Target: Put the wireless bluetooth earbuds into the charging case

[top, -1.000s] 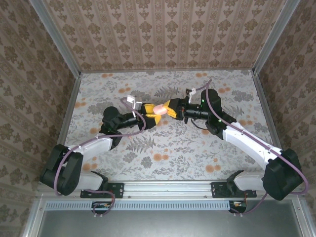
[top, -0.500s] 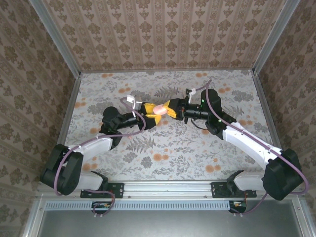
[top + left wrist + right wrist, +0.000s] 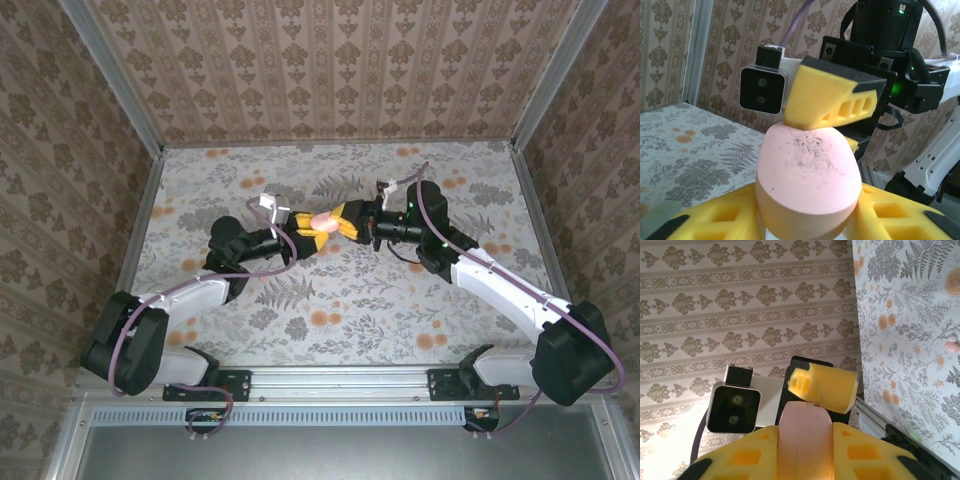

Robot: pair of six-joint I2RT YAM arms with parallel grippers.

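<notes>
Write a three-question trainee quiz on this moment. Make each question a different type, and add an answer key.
1. True or false: the pink charging case lies flat on the table.
2. The left gripper and the right gripper meet at the case. Which of them clamps it? A) left alone B) right alone C) both
3. Fill in: in the right wrist view, the small pinkish earbud lies on the ____.
Key: 1 false, the two grippers hold it above the table; 2 C; 3 table.
</notes>
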